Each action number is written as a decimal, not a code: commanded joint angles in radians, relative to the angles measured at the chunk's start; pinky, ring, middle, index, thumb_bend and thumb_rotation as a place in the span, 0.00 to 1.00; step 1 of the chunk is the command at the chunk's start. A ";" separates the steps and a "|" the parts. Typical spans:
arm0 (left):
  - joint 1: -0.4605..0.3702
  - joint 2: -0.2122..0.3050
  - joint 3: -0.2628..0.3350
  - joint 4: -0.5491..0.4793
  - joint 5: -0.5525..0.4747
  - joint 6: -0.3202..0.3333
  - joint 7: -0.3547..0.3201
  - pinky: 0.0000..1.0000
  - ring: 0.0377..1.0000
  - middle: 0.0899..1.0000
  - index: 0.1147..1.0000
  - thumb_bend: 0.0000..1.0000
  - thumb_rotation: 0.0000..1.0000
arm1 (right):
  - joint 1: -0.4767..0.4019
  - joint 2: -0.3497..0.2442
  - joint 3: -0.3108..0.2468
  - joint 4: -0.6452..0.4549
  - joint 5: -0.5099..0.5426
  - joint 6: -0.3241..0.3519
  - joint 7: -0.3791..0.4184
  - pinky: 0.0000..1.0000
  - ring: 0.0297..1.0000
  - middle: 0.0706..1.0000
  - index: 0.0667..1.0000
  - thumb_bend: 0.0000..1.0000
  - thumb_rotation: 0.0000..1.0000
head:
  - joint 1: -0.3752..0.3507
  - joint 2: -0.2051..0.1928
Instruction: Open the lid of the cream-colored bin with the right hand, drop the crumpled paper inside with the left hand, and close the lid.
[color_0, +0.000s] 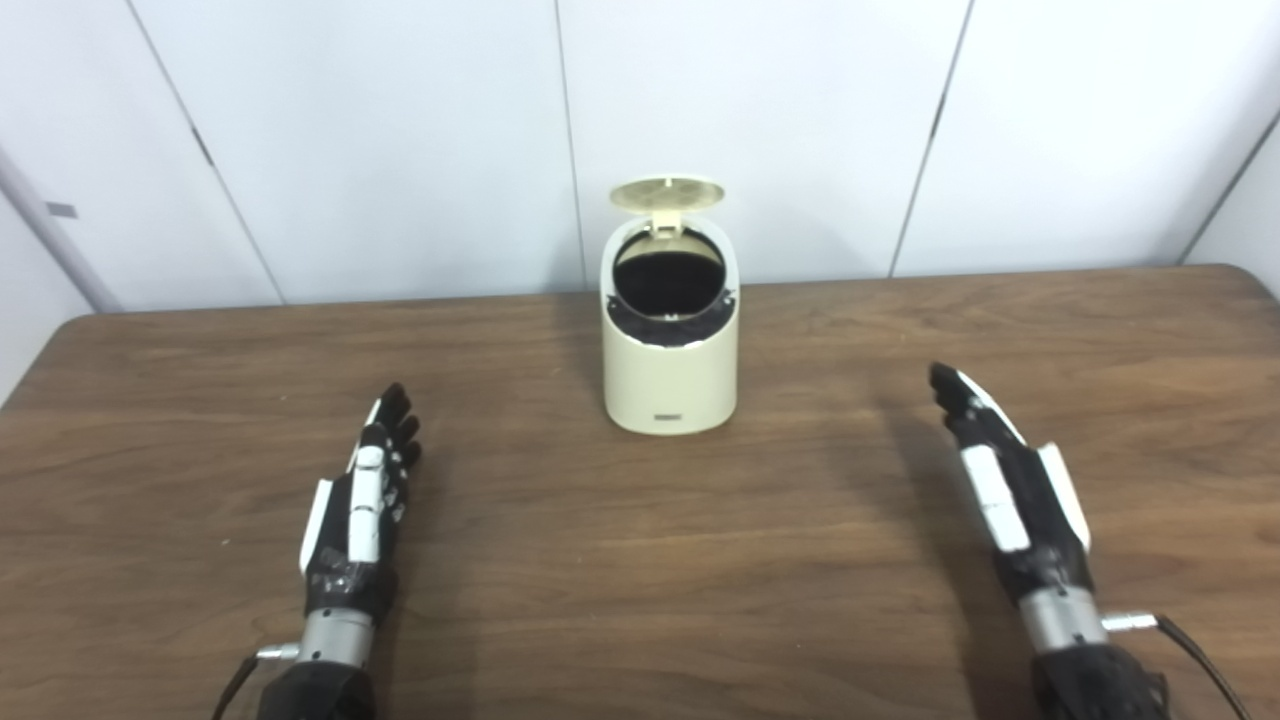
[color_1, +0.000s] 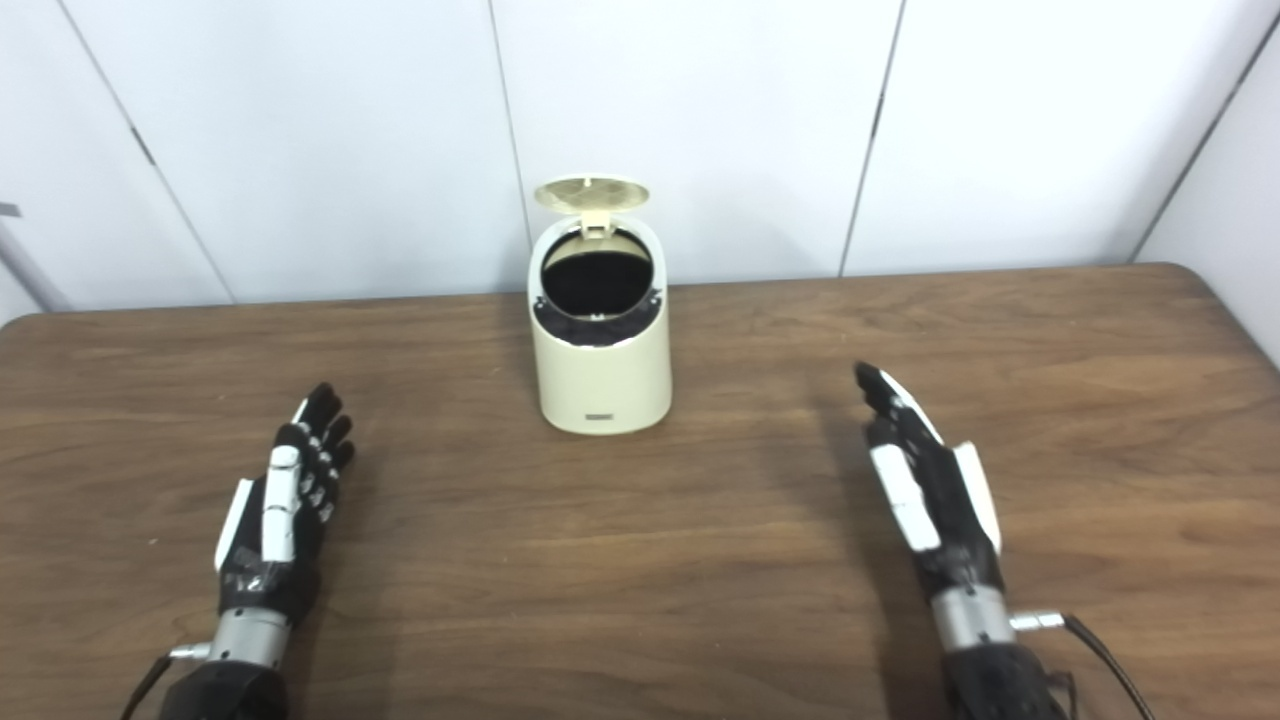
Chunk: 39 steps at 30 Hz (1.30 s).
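The cream-colored bin (color_0: 668, 380) stands upright at the middle back of the wooden table. Its round lid (color_0: 667, 193) is flipped up on the rear hinge, and the dark opening (color_0: 668, 277) faces me. I see no crumpled paper on the table, and the bin's inside is too dark to read. My left hand (color_0: 365, 500) rests low at the front left, fingers straight and holding nothing. My right hand (color_0: 1005, 475) sits at the front right, edge-on, fingers stretched forward and empty. Both hands are well apart from the bin.
The brown wooden table (color_0: 640, 560) spans the view, its back edge meeting a white panelled wall (color_0: 400, 130). The table's rounded corners show at far left and far right. A thin cable (color_0: 1190, 650) trails from the right wrist.
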 joint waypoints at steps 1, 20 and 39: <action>0.025 0.005 -0.001 0.022 0.011 -0.018 0.005 1.00 0.99 1.00 1.00 0.40 0.99 | -0.046 -0.022 0.008 -0.046 -0.057 -0.042 -0.020 0.87 0.90 0.89 0.86 0.56 0.99 | -0.002 -0.006; 0.042 0.005 -0.014 0.030 0.035 -0.024 0.003 0.98 0.98 1.00 1.00 0.35 1.00 | -0.166 -0.076 0.065 -0.141 -0.230 0.146 0.030 0.87 0.90 0.89 0.87 0.60 1.00 | 0.014 -0.028; 0.050 -0.007 -0.023 0.041 0.056 -0.037 0.012 0.98 0.99 1.00 1.00 0.34 0.96 | -0.305 -0.113 0.089 -0.129 -0.231 0.165 0.068 0.88 0.91 0.90 0.86 0.57 1.00 | 0.025 -0.056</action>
